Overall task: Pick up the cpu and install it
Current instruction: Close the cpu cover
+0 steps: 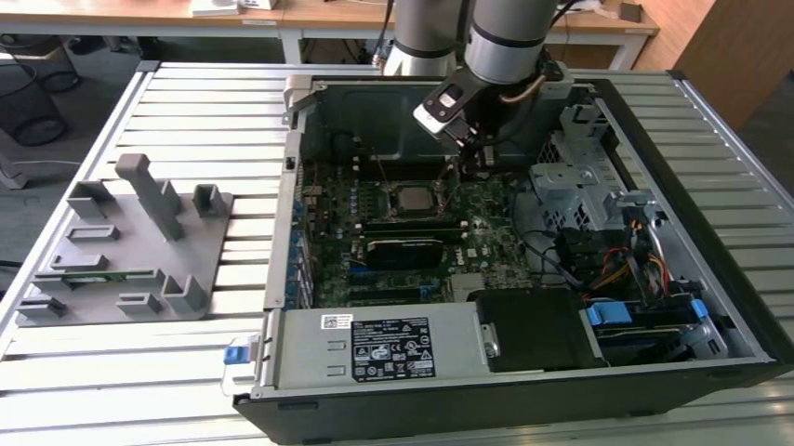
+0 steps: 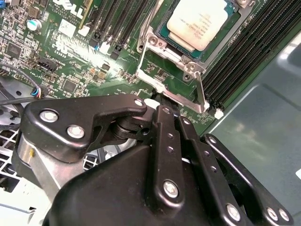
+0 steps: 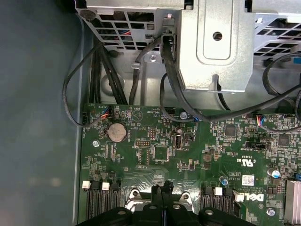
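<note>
cpu (image 2: 200, 23) sits in its socket on the motherboard (image 3: 188, 155), silver top up. Gripper (image 2: 164, 102) is just beside the socket edge, low over the board, fingers (image 2: 162, 141) pressed together.

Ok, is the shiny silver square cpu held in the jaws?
No, the cpu sits in its metal socket frame, apart from the jaws.

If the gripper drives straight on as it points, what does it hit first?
The gripper would likely meet the socket frame beside the cpu, not the chip; depth is unclear.
</note>
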### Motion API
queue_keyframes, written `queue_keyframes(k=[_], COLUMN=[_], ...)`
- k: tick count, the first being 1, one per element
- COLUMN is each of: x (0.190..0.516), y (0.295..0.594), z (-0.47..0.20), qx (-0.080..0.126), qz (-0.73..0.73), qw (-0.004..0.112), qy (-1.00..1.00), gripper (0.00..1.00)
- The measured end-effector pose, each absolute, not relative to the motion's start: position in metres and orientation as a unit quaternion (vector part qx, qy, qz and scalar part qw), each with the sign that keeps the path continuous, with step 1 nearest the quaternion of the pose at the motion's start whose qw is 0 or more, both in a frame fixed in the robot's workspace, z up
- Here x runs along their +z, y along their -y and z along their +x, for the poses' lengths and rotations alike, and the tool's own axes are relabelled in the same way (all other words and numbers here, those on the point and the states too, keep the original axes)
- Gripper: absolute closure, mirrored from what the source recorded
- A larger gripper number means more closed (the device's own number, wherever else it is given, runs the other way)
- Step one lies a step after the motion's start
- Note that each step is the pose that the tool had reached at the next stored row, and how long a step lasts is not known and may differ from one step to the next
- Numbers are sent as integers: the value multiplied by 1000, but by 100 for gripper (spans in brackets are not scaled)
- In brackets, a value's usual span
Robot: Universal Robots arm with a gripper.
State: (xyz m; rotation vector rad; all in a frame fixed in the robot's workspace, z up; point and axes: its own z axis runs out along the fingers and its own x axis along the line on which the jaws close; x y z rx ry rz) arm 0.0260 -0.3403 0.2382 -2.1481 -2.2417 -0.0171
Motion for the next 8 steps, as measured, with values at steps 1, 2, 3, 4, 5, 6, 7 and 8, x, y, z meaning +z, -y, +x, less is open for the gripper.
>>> queue_keyframes(k=[1,2,3,4,5,6,7,8], x=[238,238,238,238,238,238,238,238], y=[340,340,340,340,340,340,340,340], z=[26,25,25,25,25,24,24,24], qx=[-5,-6,-6,-6,-5,-6,-5,-6], qz=[-692,-692,-692,-692,-692,-692,-692,-692], qw=[18,18,18,18,18,18,18,18], qy=[722,722,722,722,722,722,722,722], gripper=[89,89,89,89,89,89,89,89])
